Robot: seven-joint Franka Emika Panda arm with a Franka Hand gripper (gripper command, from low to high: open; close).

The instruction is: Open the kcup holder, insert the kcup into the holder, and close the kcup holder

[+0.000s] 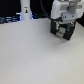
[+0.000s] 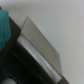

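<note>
In the exterior view the kcup holder [image 1: 63, 30], a black boxy unit, stands at the back right of the white table [image 1: 35, 55]. The white arm comes down from above, and my gripper [image 1: 62, 21] sits right at the holder's top. Its fingers merge with the dark body, so their state is unreadable. The wrist view shows the holder's black body [image 2: 15, 67] close up, with a pale flat panel [image 2: 44, 44] and a grey shiny band [image 2: 35, 56]. A blurred teal-green shape [image 2: 4, 30] fills one edge. I cannot tell whether it is the kcup.
A taller white bottle-shaped thing [image 1: 25, 10] with a dark mark stands at the back, toward the exterior view's left. Dark items [image 1: 7, 20] line the table's far edge.
</note>
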